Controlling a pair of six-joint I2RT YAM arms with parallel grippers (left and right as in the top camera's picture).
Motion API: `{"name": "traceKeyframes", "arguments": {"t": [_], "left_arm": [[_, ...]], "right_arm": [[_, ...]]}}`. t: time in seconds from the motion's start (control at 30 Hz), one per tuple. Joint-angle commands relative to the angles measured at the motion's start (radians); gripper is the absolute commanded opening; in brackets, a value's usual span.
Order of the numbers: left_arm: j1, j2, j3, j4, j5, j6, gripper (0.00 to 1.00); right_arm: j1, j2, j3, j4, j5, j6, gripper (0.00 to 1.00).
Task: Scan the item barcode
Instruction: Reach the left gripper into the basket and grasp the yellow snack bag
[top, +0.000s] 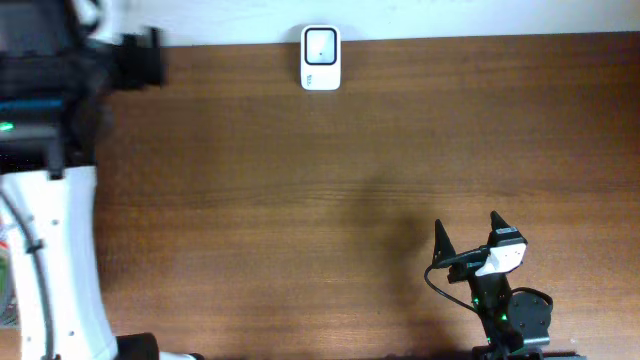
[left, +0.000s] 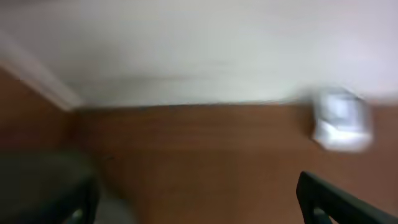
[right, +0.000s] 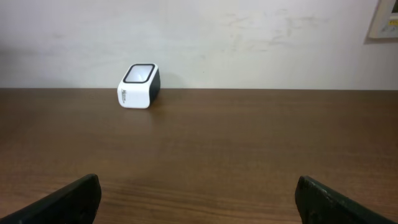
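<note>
Opening step. My right pincer (top: 468, 228) spread, empty; left pincer (left: 196, 190) spread too (view blurred). Scanner (top: 320, 58) far ahead; item unseen, so I must locate it first.

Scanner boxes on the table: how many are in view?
1. The white scanner stands at the far edge of the table, midway along; nothing seems to hide another.

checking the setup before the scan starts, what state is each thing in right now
scanner: standing at the far edge of the table, window facing up, nothing touching it
left gripper: open, empty, its camera view blurred
right gripper: open, empty, by the near edge, pointing toward the scanner
</note>
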Motion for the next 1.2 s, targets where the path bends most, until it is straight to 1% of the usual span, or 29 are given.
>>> {"name": "traceKeyframes", "arguments": {"t": [0.0, 0.07, 0.1, 0.13, 0.17, 0.23, 0.3, 0.37, 0.43, 0.57, 0.73, 0.8, 0.87, 1.1, 1.17], "left_arm": [[0.191, -0.008, 0.047, 0.009, -0.245, -0.258, 0.99], [0.298, 0.008, 0.046, -0.016, -0.246, -0.308, 1.00], [0.382, 0.022, 0.046, -0.063, -0.245, -0.392, 0.98], [0.446, 0.035, 0.046, -0.108, -0.240, -0.453, 0.98], [0.521, 0.058, 0.046, -0.159, -0.212, -0.500, 0.95], [0.626, 0.107, 0.046, -0.217, -0.137, -0.512, 0.87], [0.716, 0.185, 0.045, -0.269, -0.089, -0.512, 0.84], [0.765, 0.261, 0.044, -0.296, -0.048, -0.512, 0.84], [0.787, 0.328, 0.044, -0.304, -0.038, -0.500, 0.84], [0.787, 0.443, 0.042, -0.310, -0.038, -0.462, 0.84], [0.787, 0.538, -0.003, -0.295, -0.038, -0.371, 0.84], [0.787, 0.554, -0.043, -0.260, -0.037, -0.369, 0.84], [0.786, 0.571, -0.113, -0.193, -0.004, -0.329, 0.84], [0.787, 0.576, -0.336, -0.018, -0.005, -0.329, 0.84], [0.787, 0.576, -0.379, 0.018, -0.015, -0.330, 0.70]], "right_arm": [[0.008, -0.006, -0.006, -0.003, -0.005, 0.005, 0.99], [0.008, -0.006, -0.006, -0.003, -0.005, 0.005, 0.99], [0.008, -0.006, -0.006, -0.003, -0.005, 0.005, 0.99], [0.008, -0.006, -0.006, -0.003, -0.005, 0.005, 0.99], [0.008, -0.006, -0.006, -0.003, -0.005, 0.005, 0.99], [0.008, -0.006, -0.006, -0.003, -0.005, 0.005, 0.99], [0.008, -0.006, -0.006, -0.003, -0.005, 0.005, 0.99], [0.008, -0.006, -0.006, -0.003, -0.005, 0.005, 0.99], [0.008, -0.006, -0.006, -0.003, -0.005, 0.005, 0.99], [0.008, -0.006, -0.006, -0.003, -0.005, 0.005, 0.99], [0.008, -0.006, -0.006, -0.003, -0.005, 0.005, 0.99], [0.008, -0.006, -0.006, -0.003, -0.005, 0.005, 0.99], [0.008, -0.006, -0.006, -0.003, -0.005, 0.005, 0.99], [0.008, -0.006, -0.006, -0.003, -0.005, 0.005, 0.99], [0.008, -0.006, -0.006, -0.003, -0.005, 0.005, 0.99]]}}
